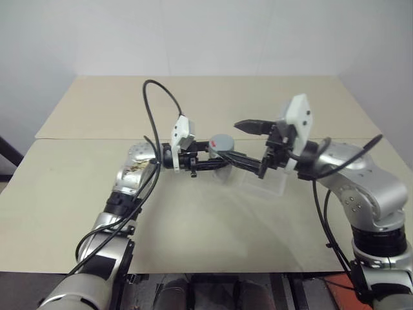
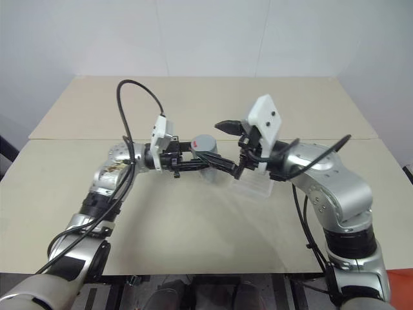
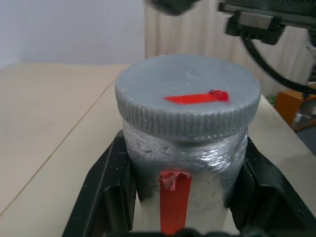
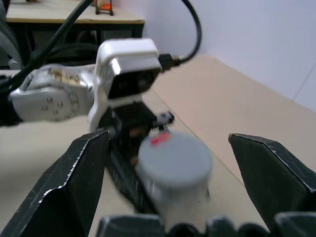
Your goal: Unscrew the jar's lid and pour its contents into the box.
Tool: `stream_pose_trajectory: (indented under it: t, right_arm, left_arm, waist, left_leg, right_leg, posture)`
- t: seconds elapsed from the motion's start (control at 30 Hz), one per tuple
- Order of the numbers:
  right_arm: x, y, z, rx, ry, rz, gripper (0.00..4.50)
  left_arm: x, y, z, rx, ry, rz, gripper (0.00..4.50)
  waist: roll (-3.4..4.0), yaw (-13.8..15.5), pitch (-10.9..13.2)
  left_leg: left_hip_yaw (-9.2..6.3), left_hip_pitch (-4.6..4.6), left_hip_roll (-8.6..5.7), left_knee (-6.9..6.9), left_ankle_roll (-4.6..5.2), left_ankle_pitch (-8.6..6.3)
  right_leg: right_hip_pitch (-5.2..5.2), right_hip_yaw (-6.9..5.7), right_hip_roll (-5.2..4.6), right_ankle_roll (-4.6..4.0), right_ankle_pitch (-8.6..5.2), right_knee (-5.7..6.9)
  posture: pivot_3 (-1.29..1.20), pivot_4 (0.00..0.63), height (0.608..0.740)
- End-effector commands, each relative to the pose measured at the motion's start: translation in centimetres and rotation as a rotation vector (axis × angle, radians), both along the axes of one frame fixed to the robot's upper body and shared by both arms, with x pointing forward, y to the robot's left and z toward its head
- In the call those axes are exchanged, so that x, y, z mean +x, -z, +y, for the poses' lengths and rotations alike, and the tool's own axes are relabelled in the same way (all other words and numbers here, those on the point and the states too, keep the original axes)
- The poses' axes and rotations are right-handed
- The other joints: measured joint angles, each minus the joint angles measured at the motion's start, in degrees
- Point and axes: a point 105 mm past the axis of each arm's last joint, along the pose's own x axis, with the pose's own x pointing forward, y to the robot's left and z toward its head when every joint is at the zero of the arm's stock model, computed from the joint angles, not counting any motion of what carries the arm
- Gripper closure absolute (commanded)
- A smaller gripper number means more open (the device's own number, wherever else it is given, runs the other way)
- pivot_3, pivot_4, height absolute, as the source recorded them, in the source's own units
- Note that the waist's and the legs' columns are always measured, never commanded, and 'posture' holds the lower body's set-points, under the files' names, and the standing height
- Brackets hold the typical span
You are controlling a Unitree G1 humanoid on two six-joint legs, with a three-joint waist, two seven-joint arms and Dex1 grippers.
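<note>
My left gripper (image 1: 205, 159) is shut on the jar (image 3: 183, 173), a small clear cylinder with a red stripe, held upright above the table. Its black fingers (image 3: 104, 183) clamp the wall just below the lid (image 1: 221, 142), a grey ribbed cap with a red mark on top. My right gripper (image 1: 233, 139) is open at the jar's right, one finger above the lid and one beside the jar, and neither touches it. In the right wrist view the lid (image 4: 174, 158) lies between the spread fingers (image 4: 74, 182). The box (image 1: 266, 184), a clear shallow tray, rests on the table under the right hand. The contents are hidden.
The tan table (image 1: 206, 226) runs wide around both arms, with a seam across its middle. Black cables (image 1: 155, 106) loop from both wrists. A pale wall (image 1: 206, 32) stands behind the far edge.
</note>
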Motion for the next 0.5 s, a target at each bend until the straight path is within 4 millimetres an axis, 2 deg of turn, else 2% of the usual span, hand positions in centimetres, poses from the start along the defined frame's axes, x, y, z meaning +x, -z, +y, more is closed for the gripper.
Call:
stream_pose_trajectory:
  t: [0.03, 0.5]
  right_arm:
    - [0.71, -0.38, 0.19, -0.009, 0.052, -0.01, 0.0]
    - [1.21, 0.45, 0.64, -0.045, 0.071, 0.007, 0.0]
  left_arm:
    - [-0.3, -1.09, -0.47, -0.01, 0.048, -0.092, 2.46]
    - [-0.32, -0.93, -0.55, -0.003, 0.057, -0.109, 2.46]
  waist:
    - [0.0, -0.1, 0.0]
    - [0.0, -0.2, 0.0]
  left_leg:
    - [0.01, -0.04, 0.0, 0.01, 0.0, 0.0]
    - [0.01, -0.23, 0.01, 0.03, -0.02, 0.03]
  right_leg:
    - [-0.06, 0.0, 0.0, 0.0, 0.0, 0.02]
    - [-0.29, 0.02, 0.0, 0.0, 0.0, 0.13]
  posture:
    - [0.0, 0.15, 0.74]
    - [0.0, 0.15, 0.74]
